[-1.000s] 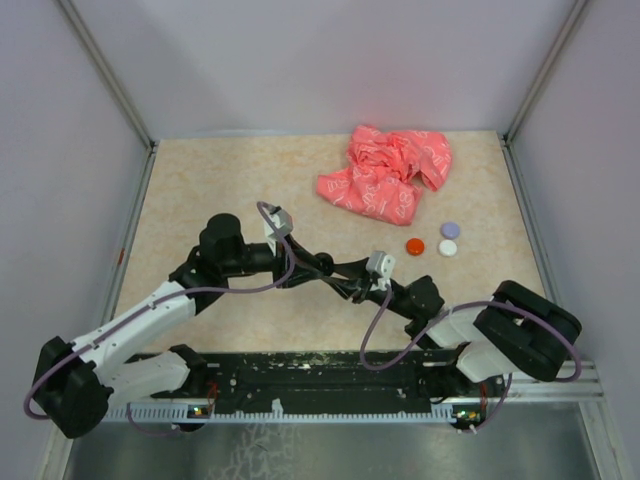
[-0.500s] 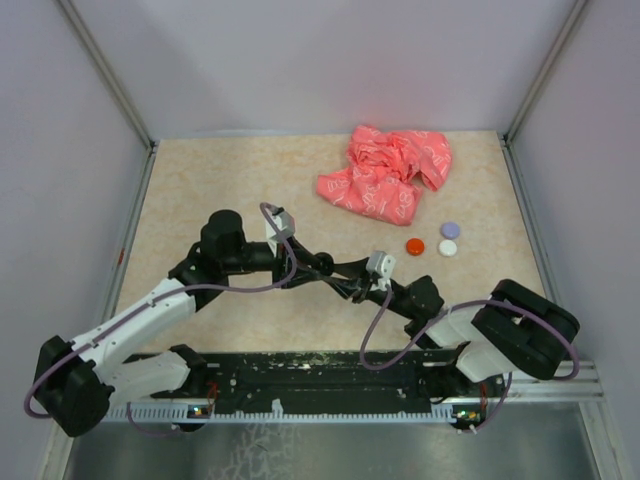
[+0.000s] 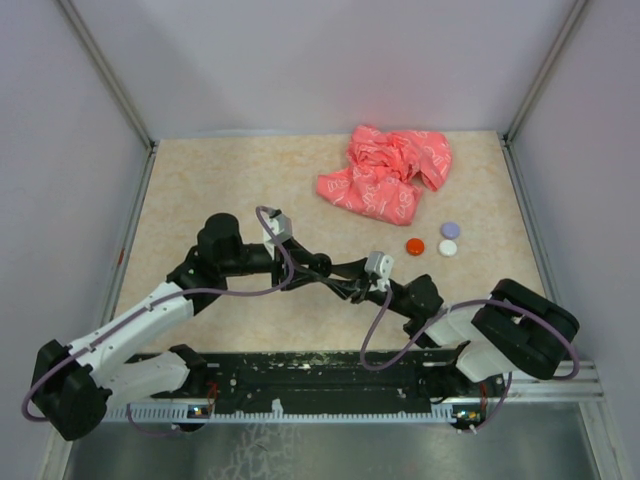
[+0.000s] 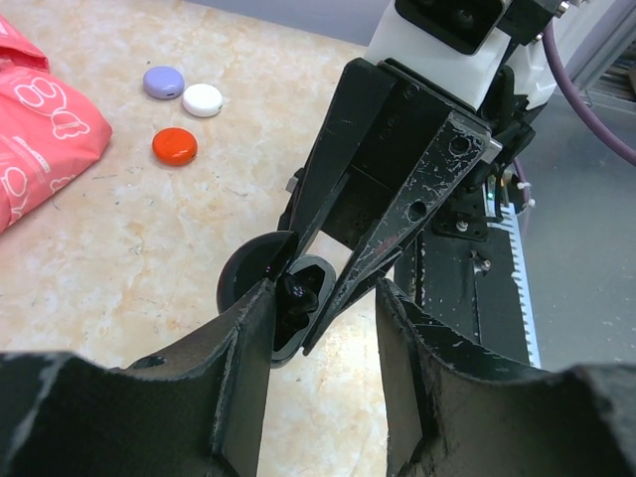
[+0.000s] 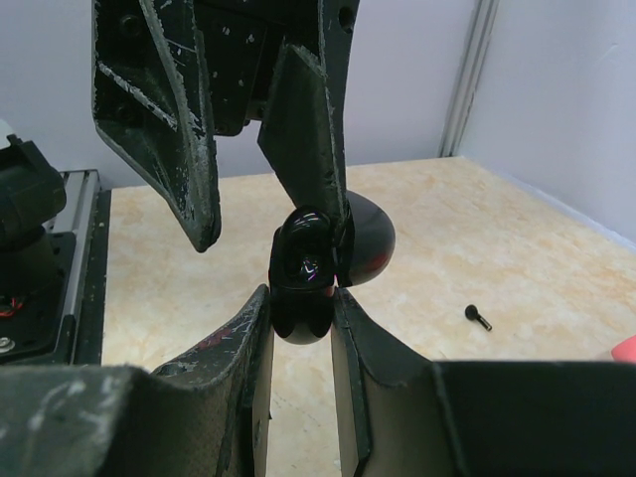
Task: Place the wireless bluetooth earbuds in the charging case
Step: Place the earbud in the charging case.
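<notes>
Item, table (image 3: 220,170), beige marbled top, walled on three sides. At your left the left arm reaches in from the near corner towards the middle. Its left gripper (image 4: 320,298) has its jaws apart and clamps nothing. In the right wrist view one of its fingers (image 5: 313,139) rests against the case lid while the other hangs free beside it. At the centre is the charging case (image 5: 303,268), black, glossy and rounded, raised off the table with its lid swung open. In the left wrist view something dark and shiny sits in its hollow; you cannot tell whether that is a bud. The right gripper (image 5: 301,298) comes in from your right and meets the left nose to nose, its jaws closed on the lower body of the case. One black earbud piece (image 5: 478,316), tiny and stemmed, lies loose on the table, well apart from the case. Farther right and towards the back wall lies a crumpled pink printed cloth (image 3: 385,175). Just in front of it are three round discs close together: the red disc (image 3: 415,245), then the white disc (image 3: 448,247), with the pale purple disc (image 3: 450,229) just behind the white one. The right arm folds back to the near right corner.
</notes>
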`<state>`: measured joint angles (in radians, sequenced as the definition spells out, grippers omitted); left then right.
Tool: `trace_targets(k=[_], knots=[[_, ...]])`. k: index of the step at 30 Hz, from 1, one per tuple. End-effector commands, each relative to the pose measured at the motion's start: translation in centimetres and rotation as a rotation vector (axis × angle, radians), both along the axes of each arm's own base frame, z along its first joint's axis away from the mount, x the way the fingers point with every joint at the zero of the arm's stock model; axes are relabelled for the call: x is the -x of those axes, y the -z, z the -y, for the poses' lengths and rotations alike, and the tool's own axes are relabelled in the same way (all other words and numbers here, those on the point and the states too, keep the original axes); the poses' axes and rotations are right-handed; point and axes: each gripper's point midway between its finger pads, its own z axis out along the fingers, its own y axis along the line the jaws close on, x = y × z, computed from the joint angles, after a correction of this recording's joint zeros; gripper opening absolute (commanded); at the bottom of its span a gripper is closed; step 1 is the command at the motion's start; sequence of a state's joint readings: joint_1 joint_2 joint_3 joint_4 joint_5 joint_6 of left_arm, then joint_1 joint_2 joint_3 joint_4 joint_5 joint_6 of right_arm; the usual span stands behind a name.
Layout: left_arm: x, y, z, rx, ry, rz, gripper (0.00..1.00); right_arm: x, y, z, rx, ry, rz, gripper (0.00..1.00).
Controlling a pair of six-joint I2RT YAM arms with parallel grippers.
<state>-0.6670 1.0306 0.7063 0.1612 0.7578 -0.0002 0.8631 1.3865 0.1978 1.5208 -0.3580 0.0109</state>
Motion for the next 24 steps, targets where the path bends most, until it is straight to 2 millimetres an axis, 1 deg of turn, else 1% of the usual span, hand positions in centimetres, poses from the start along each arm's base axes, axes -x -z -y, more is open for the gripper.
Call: trace_targets(k=[1, 6, 14, 19, 24], knots=[[-0.2, -0.3, 0.4, 0.009, 0.031, 0.019, 0.51, 1.8, -2.4, -0.9, -0.052, -0.102, 0.074, 0.00], [0.7, -0.5, 1.0, 0.017, 0.124, 0.028, 0.51, 1.8, -2.1, -1.1, -0.043, -0.106, 0.071, 0.00], [1.0, -1.2, 1.5, 0.032, 0.192, 0.071, 0.52, 1.9, -1.9, -1.3, -0.037, -0.120, 0.067, 0.00], [0.9, -1.4, 1.6, 0.037, 0.187, 0.079, 0.55, 2.1, -1.9, -1.4, -0.036, -0.130, 0.066, 0.00], [0.5, -2.1, 1.5, 0.055, 0.157, 0.098, 0.57, 2.1, -1.8, -1.4, -0.034, -0.134, 0.062, 0.00]])
